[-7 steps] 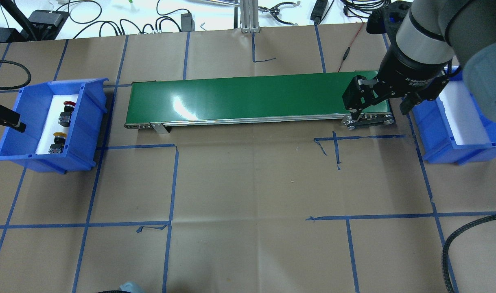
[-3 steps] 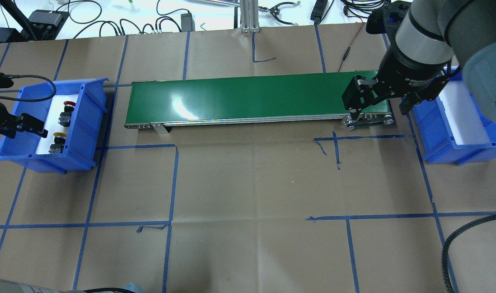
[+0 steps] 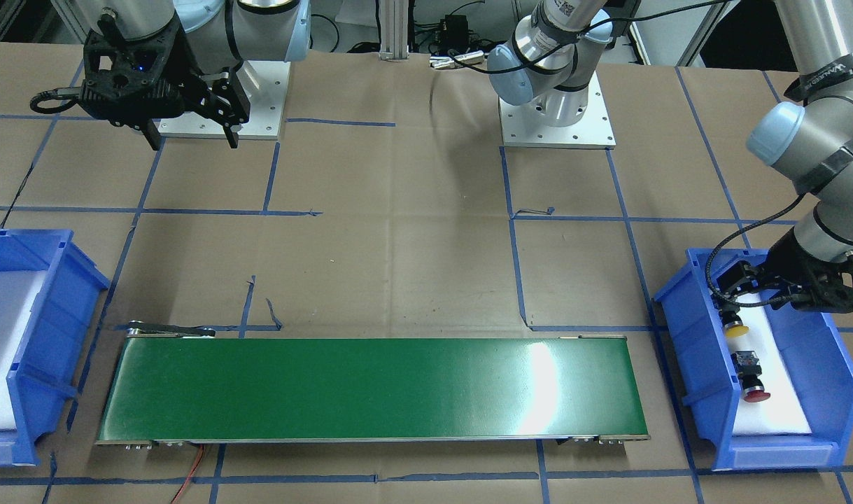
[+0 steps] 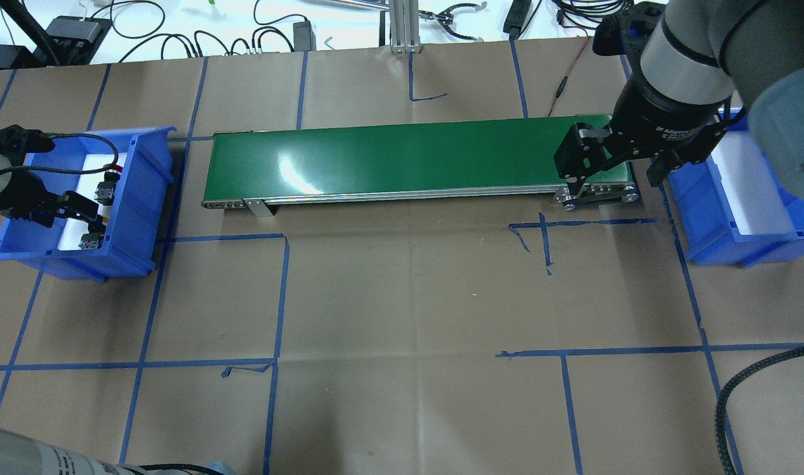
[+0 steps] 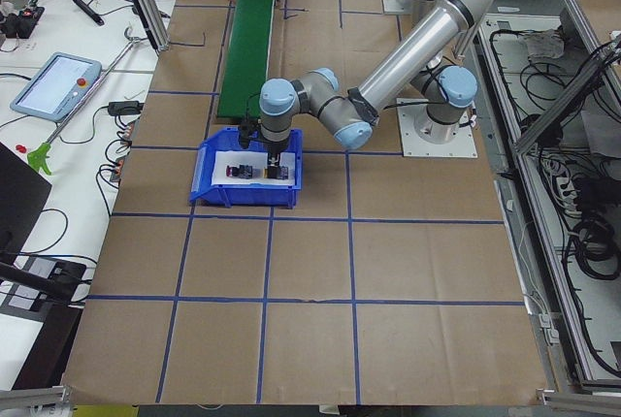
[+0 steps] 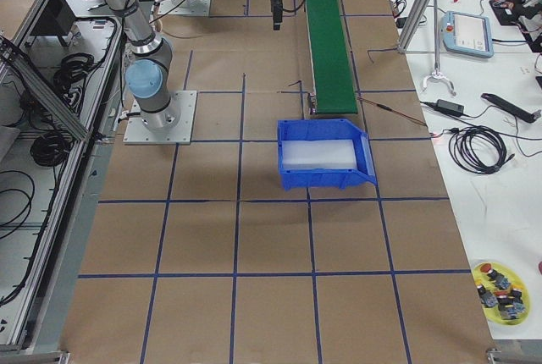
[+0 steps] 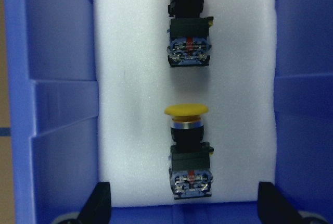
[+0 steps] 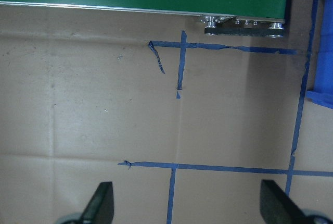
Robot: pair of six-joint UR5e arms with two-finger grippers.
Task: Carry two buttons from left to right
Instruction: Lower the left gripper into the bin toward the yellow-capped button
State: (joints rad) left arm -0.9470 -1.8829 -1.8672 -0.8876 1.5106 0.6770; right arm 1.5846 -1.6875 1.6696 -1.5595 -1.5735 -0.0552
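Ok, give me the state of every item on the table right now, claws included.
yellow button: lying on its side in the left bin, not gripped.
red button: lying on its side in the same bin, untouched.
left claw: open, hovering over the yellow button.
right claw: open, empty, raised near the belt's right end.
conveyor belt: nothing on it; running or not, cannot tell.
right bin: white foam only, no buttons.

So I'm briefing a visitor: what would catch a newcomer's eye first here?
The long green conveyor belt across the middle stands out first. Next comes the blue bin on the robot's left, where a yellow button and a red button lie on white foam, the open left gripper hovering above the yellow one. The right gripper hangs open by the belt's other end.
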